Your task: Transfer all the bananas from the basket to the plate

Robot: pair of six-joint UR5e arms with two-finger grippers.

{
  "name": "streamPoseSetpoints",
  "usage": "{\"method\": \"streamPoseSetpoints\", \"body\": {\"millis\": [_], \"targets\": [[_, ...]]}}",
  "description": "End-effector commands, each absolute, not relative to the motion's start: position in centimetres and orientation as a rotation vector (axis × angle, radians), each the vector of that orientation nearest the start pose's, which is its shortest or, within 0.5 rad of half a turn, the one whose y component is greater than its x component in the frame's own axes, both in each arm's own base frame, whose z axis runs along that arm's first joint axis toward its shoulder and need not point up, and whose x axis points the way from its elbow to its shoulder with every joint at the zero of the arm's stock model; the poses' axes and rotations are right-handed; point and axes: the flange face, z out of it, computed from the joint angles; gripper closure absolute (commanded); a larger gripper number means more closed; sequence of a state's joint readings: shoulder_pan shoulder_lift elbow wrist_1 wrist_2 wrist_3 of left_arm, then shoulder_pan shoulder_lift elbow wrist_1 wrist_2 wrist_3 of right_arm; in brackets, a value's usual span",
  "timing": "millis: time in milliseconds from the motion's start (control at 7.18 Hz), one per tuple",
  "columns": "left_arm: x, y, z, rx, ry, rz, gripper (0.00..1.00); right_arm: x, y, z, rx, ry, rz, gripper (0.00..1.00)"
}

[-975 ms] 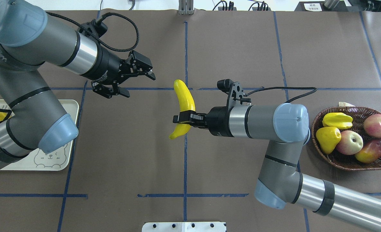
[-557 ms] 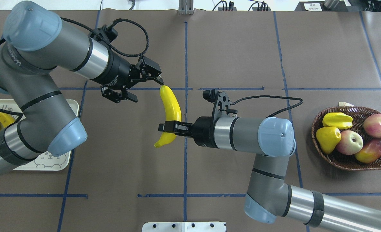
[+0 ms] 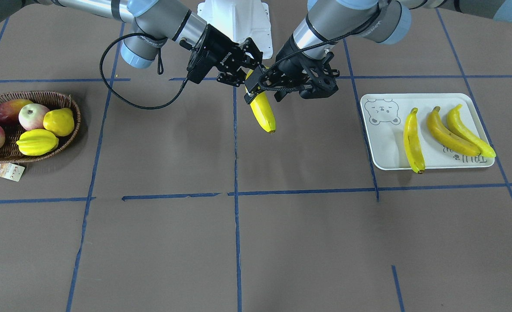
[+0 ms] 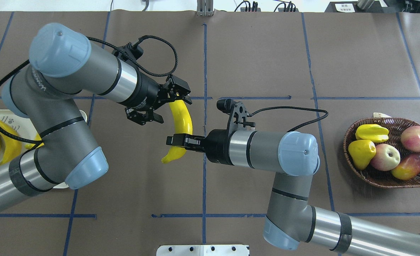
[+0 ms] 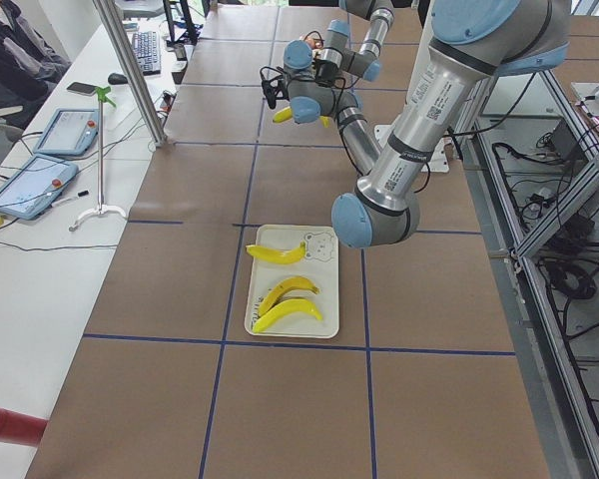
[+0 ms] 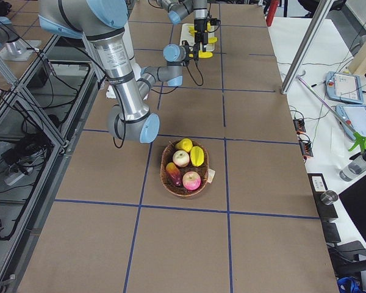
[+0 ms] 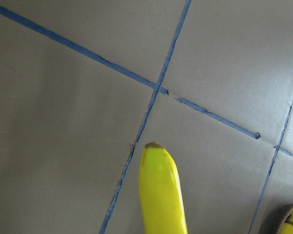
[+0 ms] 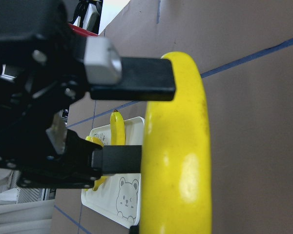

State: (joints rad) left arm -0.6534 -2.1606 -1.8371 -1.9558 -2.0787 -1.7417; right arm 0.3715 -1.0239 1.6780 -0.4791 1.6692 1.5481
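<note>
Watching the middle of the desk (image 4: 252, 53), I see a mid-air handover coming together. Over the last second the left arm (image 4: 89, 71) has swung out from the plate side, and the right arm (image 4: 266, 149) has carried its load leftward to meet it.

The plate (image 3: 386, 143) holds three bananas (image 3: 413, 141) lying side by side. The basket (image 4: 391, 183), far off on the right, shows only other fruit (image 4: 384, 156). So I judge this one to be the last to move.

That banana (image 4: 182, 119) hangs above the desk, well apart from both plate and basket. The right gripper (image 4: 177, 140) is clamped across its lower half; my right wrist view shows the left gripper's open fingers at the peel.

A second ago the left gripper (image 4: 172, 111) was clear of the fruit. Now its jaws are spread around the banana's upper end, and I see no sign that they have closed. The left wrist view shows the tip poking past.

To my eye the next step is for the left to close before the right lets go. Releasing too early would drop the fruit onto the desk.
</note>
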Motion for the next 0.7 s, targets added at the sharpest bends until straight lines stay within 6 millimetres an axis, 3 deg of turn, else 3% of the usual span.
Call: {"method": "streamPoseSetpoints", "body": {"millis": [0,139,279,418,557], "targets": [[43.84,-43.48,15.59,-0.139,1.277,-0.4,0.14,-52.53,-33.64,16.97,0.273,-1.731,0.17,0.96],[43.96,-43.57,15.74,-0.14,1.275,-0.401,0.26,-52.38,-33.58,16.88,0.274,-1.734,0.17,0.96],[44.07,-43.65,15.86,-0.139,1.275,-0.4,0.34,-52.07,-33.46,16.53,0.275,-1.743,0.169,0.96],[44.07,-43.65,15.86,-0.139,1.275,-0.4,0.34,-52.02,-33.44,16.47,0.275,-1.745,0.169,0.96],[44.07,-43.65,15.86,-0.138,1.275,-0.398,0.46,-52.07,-33.36,16.56,0.273,-1.743,0.168,0.95]]}}
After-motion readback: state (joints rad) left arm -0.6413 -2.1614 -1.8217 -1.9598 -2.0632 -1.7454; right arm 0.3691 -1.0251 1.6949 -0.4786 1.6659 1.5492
